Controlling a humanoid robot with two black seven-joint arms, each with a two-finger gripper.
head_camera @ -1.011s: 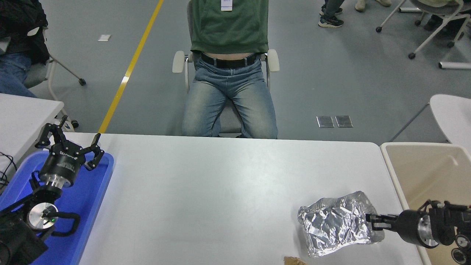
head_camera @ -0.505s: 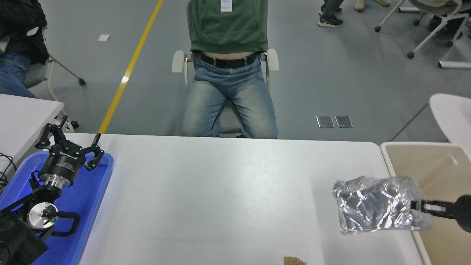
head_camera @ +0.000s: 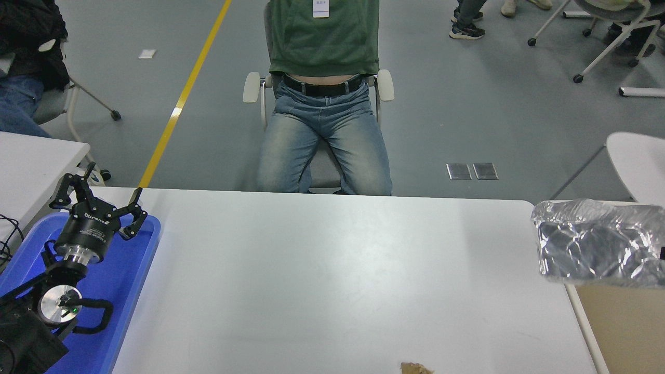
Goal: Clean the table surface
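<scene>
Across the whole lower half of the head view, the table surface [head_camera: 322, 280], white and matte, far edge toward a seated person [head_camera: 324, 98], right edge hard against a beige bin [head_camera: 623, 327]. Over that right edge near the far right corner, a crumpled foil bag [head_camera: 597, 243], long axis roughly parallel to the far edge, hanging above the bin's far end and barely overlapping the tabletop. Right gripper out of frame past the picture's right side, only a dark sliver there, so grip on the foil unconfirmed, fingers impossible to judge. Likely next: carry further right, though most of the foil already sits bin-side of the edge. Along the left edge, a blue tray [head_camera: 130, 280], and above it the left gripper [head_camera: 98, 202], parked, fingers spread wide, holding nothing. At the near edge, right of centre, a small brown scrap [head_camera: 414, 368], probably next, and closer to the right arm's side than the left
</scene>
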